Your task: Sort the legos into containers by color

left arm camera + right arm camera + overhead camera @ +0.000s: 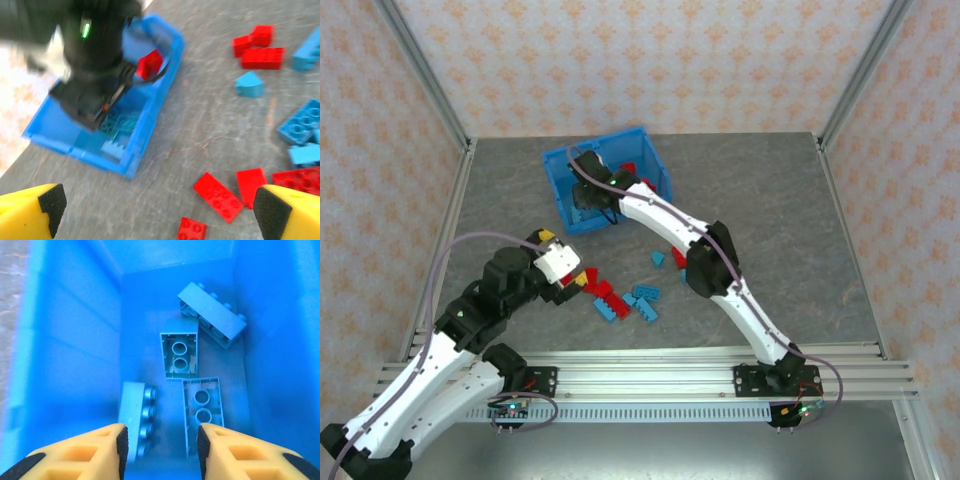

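The blue bin (655, 160) stands at the back of the table. My right gripper (161, 445) hangs open inside one compartment (75, 340), with nothing between its pads. Below it lie several light blue legos: one on its side (134, 412), two upside down (202, 405), and one at the back (212, 315). The other compartment holds a red lego (150, 64). My left gripper (162, 210) is wide open and empty above the table, over flat red legos (218, 196). More red legos (605, 290) and blue ones (640, 300) lie loose in front of the bin.
The right arm (710, 260) reaches across the loose pile to the bin. Metal frame posts (450, 180) line both sides of the table, and a rail (650, 370) runs along the near edge. Bare grey tabletop (790, 220) lies right of the bin.
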Motion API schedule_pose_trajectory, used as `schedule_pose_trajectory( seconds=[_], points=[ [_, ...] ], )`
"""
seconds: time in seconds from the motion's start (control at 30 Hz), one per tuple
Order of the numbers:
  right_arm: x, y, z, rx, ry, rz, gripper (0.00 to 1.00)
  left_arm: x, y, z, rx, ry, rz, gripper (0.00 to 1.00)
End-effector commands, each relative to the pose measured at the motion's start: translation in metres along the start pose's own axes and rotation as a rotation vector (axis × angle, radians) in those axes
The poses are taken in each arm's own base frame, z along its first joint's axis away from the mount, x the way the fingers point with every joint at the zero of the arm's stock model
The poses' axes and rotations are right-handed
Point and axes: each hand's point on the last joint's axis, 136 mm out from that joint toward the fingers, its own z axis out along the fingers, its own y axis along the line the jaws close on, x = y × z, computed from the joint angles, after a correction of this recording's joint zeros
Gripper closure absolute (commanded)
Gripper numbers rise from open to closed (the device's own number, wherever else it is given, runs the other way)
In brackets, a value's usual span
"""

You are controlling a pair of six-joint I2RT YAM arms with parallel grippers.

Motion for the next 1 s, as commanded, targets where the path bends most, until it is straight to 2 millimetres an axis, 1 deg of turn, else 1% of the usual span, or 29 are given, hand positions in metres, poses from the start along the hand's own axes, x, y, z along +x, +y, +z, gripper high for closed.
schedule_pose_trajectory(
  seconds=[0.0,0.03,0.07,0.1,0.13,0.17,0.2,0.23,0.27,0.33,0.37,0.43,0.5,0.53,0.6,0.67,0.77,0.83,0.97],
  points=[
    [-0.028,0.006,-0.084,-0.070,-0.053,0.007,0.56,-0.005,0.070,-0.010,-0.346,0.037,-0.265,0.00],
    [-0.022,0.002,-0.099,-0.085,-0.043,0.005,0.56,-0.004,0.083,-0.015,-0.409,0.061,-0.308,0.00],
    [-0.019,0.002,-0.115,-0.118,-0.043,0.003,0.55,-0.005,0.088,-0.019,-0.434,0.077,-0.334,0.00],
    [-0.003,0.000,-0.126,-0.156,-0.016,-0.012,0.54,-0.008,0.095,-0.025,-0.460,0.080,-0.401,0.00],
    [0.005,0.002,-0.148,-0.212,-0.017,-0.029,0.51,-0.009,0.099,-0.031,-0.479,0.093,-0.483,0.00],
    [0.018,0.000,-0.163,-0.251,-0.005,-0.051,0.47,-0.007,0.101,-0.036,-0.488,0.110,-0.556,0.00],
    [0.034,0.001,-0.179,-0.302,0.012,-0.076,0.44,-0.003,0.101,-0.040,-0.500,0.132,-0.639,0.00],
    [0.048,-0.001,-0.198,-0.343,0.023,-0.099,0.41,0.005,0.101,-0.044,-0.533,0.144,-0.770,0.00],
    [0.060,-0.003,-0.212,-0.370,0.034,-0.114,0.39,0.015,0.100,-0.047,-0.571,0.164,-0.872,0.00],
    [0.089,-0.013,-0.237,-0.403,0.067,-0.136,0.36,0.040,0.085,-0.045,-0.600,0.223,-1.087,0.01],
    [0.100,-0.018,-0.246,-0.414,0.078,-0.139,0.35,0.050,0.074,-0.039,-0.588,0.258,-1.156,0.01],
    [0.124,-0.026,-0.261,-0.440,0.109,-0.128,0.31,0.069,0.047,-0.020,-0.534,0.329,-1.272,0.01],
    [0.142,-0.028,-0.275,-0.485,0.131,-0.104,0.29,0.084,0.026,-0.003,-0.492,0.380,-1.354,0.02],
    [0.148,-0.029,-0.280,-0.502,0.140,-0.091,0.28,0.092,0.016,0.006,-0.470,0.403,-1.377,0.02],
    [0.156,-0.031,-0.285,-0.509,0.151,-0.069,0.28,0.107,0.003,0.018,-0.469,0.462,-1.382,0.03],
    [0.160,-0.034,-0.283,-0.501,0.165,-0.052,0.27,0.118,-0.004,0.026,-0.478,0.528,-1.346,0.04],
    [0.159,-0.032,-0.283,-0.510,0.162,-0.036,0.21,0.135,-0.012,0.039,-0.498,0.629,-1.282,0.05],
    [0.155,-0.028,-0.285,-0.530,0.152,-0.029,0.18,0.145,-0.020,0.051,-0.485,0.678,-1.266,0.07],
    [0.151,-0.026,-0.286,-0.529,0.154,-0.028,0.15,0.151,-0.036,0.082,-0.412,0.724,-1.288,0.13]
  ],
)
